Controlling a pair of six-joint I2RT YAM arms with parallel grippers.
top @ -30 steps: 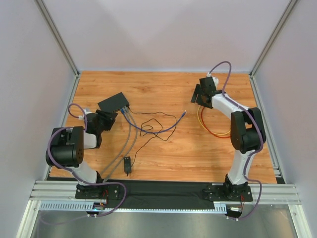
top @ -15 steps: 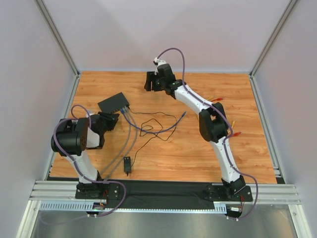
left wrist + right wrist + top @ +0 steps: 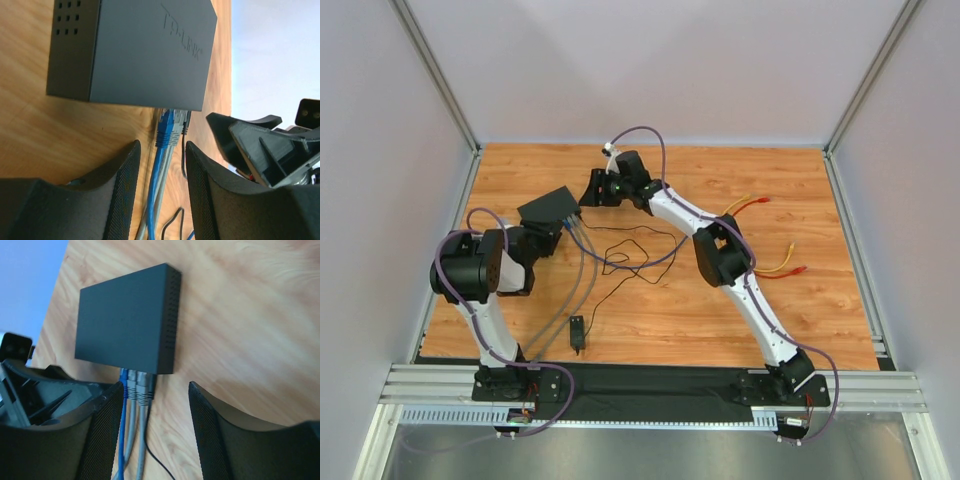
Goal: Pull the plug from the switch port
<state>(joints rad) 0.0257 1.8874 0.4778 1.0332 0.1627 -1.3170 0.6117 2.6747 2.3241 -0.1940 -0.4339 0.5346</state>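
Plainly, we had the left gripper [image 3: 162, 150] and right gripper [image 3: 156, 390] open, empty, plugs [image 3: 137, 387] just beyond our fingers [image 3: 112, 405]; the unheld switch [image 3: 122, 320] (probably light) could slide with any pull.

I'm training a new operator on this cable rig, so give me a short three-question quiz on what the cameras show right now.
1. True or false: the switch has no cables plugged in.
2. Where do the loose red and yellow cables lie? A) under the switch B) on the right part of the table, away from the switch C) on top of the switch
3. Fill in: the left gripper and the right gripper both stand ___, holding nothing.
Key: 1 false, a blue plug and grey plugs sit in its ports; 2 B; 3 open.
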